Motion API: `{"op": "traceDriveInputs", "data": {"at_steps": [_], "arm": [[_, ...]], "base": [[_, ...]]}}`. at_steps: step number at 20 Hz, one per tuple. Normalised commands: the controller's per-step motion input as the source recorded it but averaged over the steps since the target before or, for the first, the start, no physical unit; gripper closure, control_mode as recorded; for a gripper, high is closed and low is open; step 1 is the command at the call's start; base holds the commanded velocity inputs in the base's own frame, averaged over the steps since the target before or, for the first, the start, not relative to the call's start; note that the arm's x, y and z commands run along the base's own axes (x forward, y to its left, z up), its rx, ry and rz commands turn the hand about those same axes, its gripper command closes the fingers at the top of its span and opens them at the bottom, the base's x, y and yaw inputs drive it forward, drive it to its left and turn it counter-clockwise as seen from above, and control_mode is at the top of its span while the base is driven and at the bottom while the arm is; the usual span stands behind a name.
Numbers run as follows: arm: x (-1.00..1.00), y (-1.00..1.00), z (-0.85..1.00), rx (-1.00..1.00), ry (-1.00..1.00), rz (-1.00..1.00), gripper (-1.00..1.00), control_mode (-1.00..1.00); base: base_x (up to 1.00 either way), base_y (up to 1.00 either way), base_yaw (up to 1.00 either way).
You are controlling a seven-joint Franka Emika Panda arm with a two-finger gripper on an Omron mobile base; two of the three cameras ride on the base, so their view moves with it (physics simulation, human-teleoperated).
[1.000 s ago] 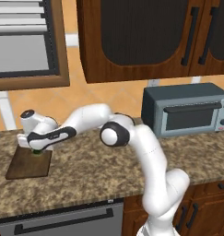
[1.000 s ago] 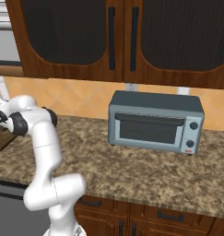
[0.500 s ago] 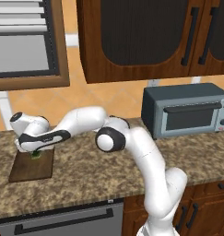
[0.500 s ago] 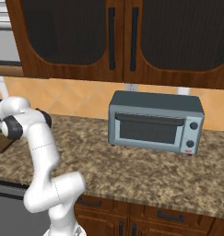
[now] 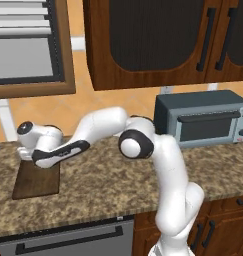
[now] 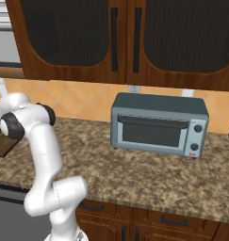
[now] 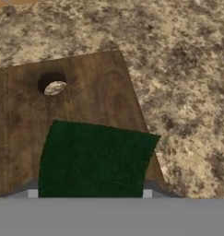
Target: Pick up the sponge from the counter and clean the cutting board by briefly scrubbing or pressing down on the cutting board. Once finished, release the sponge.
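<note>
Sponge [image 7: 95, 159] is picked up, clamped in the gripper [image 7: 90, 193] over the cutting board [image 5: 37, 179] beside its hole; release appears outstanding, scrubbing progress undeterminable

grey toaster oven [image 6: 158, 124] against the orange tiled wall [image 5: 38, 110], dark wood cabinets [image 6: 134, 40] above
</note>
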Motion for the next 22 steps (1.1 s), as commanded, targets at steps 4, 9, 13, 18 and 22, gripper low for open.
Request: {"op": "traceDriveInputs", "data": {"at_steps": [4, 9, 13, 18, 22], "arm": [[0.4, 0.29, 0.15, 0.29, -0.02, -0.03, 1.0, -1.0], [0.0, 0.4, -0.99, -0.07, 0.15, 0.05, 1.0, -1.0], [0.21, 0.94, -0.03, -0.02, 0.02, 0.03, 1.0, -1.0], [0.43, 0.54, 0.02, -0.04, 0.06, 0.03, 1.0, -1.0], [-0.24, -0.06, -1.0, -0.36, 0.01, 0.2, 1.0, -1.0]], "base": [[0.0, 0.0, 0.0], [0.0, 0.0, 0.0], [0.0, 0.0, 0.0], [0.0, 0.0, 0.0], [0.0, 0.0, 0.0]]}}
